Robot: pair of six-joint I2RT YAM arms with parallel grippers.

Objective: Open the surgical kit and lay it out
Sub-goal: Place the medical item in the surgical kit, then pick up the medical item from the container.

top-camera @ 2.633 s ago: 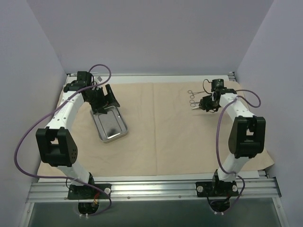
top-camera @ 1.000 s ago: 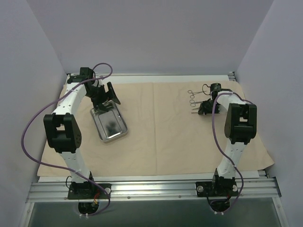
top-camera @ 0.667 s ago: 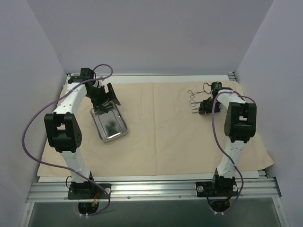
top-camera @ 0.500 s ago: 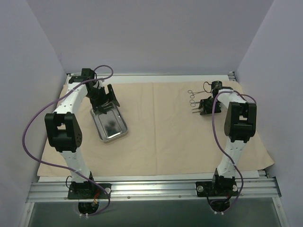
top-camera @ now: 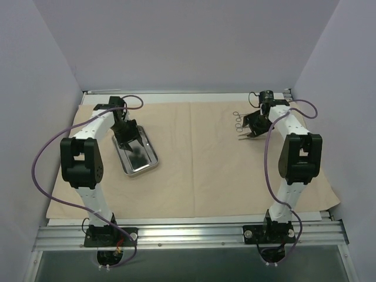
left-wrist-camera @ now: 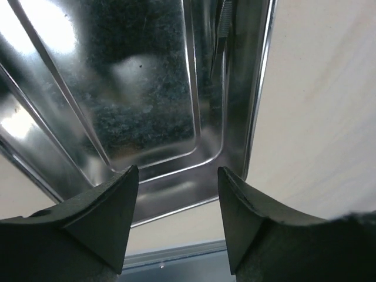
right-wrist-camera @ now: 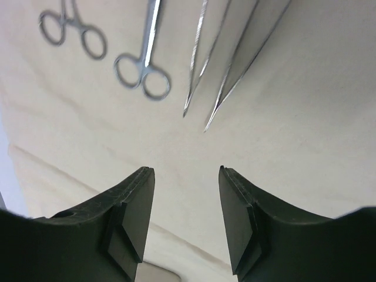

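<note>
Four thin metal instruments (top-camera: 237,121) lay upper right; we judged laying-out underway. Left gripper (left-wrist-camera: 176,175) and right gripper (right-wrist-camera: 187,172) gaped empty; shiny rectangular steel tray (left-wrist-camera: 147,88) needed checking next.

The drape (top-camera: 223,170) is tan woven cloth, matt and smooth apart from faint fold creases. The tray (left-wrist-camera: 147,88) on its left part is polished steel, mirror-bright, with fine scratches and blurred reflections across its floor. At the far right, the ring-handled forceps (right-wrist-camera: 151,35) and the pointed tweezers (right-wrist-camera: 194,59) are bare shiny steel. The left claw (left-wrist-camera: 175,182) and the right claw (right-wrist-camera: 185,176) have fingers of matt black plastic, slightly grainy. The arm links (top-camera: 97,126) are glossy white, the cables (top-camera: 41,158) are sheathed in smooth purple, and the near rail (top-camera: 194,235) is brushed aluminium
</note>
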